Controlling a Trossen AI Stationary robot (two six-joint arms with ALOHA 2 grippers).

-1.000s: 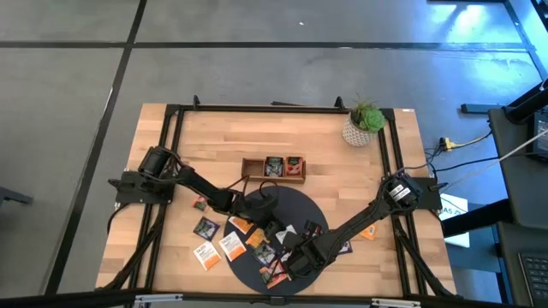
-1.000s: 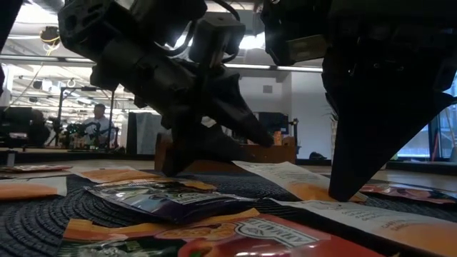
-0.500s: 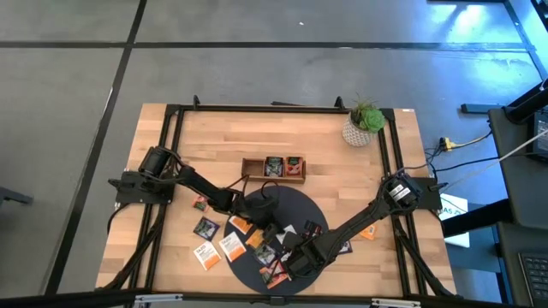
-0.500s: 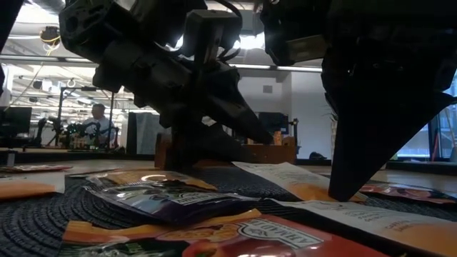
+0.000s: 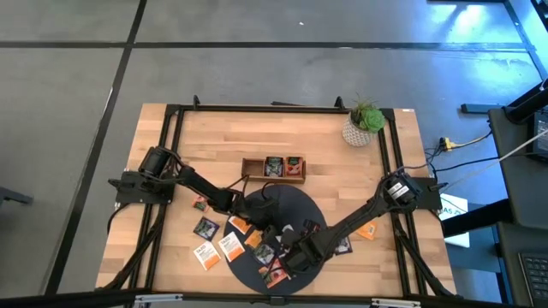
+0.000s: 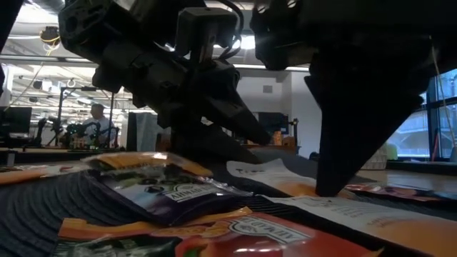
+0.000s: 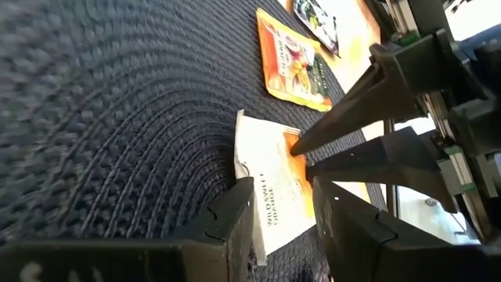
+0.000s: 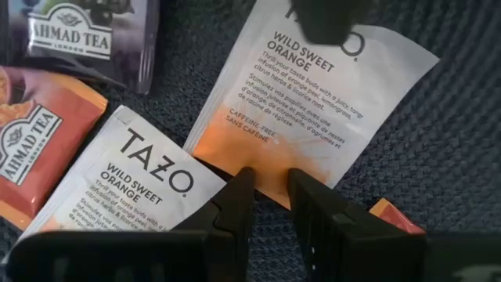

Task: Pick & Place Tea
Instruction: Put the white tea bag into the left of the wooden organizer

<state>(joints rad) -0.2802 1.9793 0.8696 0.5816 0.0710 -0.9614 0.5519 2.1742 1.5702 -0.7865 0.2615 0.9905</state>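
Several tea sachets lie flat on the dark round mat (image 5: pixel 287 204) and on the wood beside it. Both grippers stand over one white-and-orange sachet (image 8: pixel 329 102) on the mat. My left gripper (image 7: pixel 283 227) is open over its white end. My right gripper (image 8: pixel 272 192) is open by a narrow gap, tips down at its orange end; it is the dark wedge (image 6: pixel 327 191) in the low view. A second white sachet (image 8: pixel 125 180), a black one (image 6: pixel 171 193) and an orange-red one (image 6: pixel 214 235) lie close by. My left gripper comes slanting down from the table's left, with the sachet's white end (image 7: pixel 266 200) running in between its two spread fingers. Whether the fingertips touch it I cannot tell. My right gripper stands on the sachet's orange end (image 8: pixel 270 160), at its edge, with both fingertips (image 8: pixel 239 188) pointing down from above, a narrow gap between them. The sachet lies flat on the mat under the tips.
The brown wooden tray (image 5: pixel 248 168) with sachets in two compartments sits beyond the mat. A potted plant (image 5: pixel 364 124) stands at the far right corner. Loose sachets lie on the wood at left (image 5: pixel 205 228) and right (image 5: pixel 370 231). A black frame rail (image 5: pixel 175 137) borders the table.
My right gripper has shifted a little toward the table's far edge and left, its tips staying down on the white-and-orange sachet. In the low view the near part of the mat and the black sachet on it have shifted and now sit higher.
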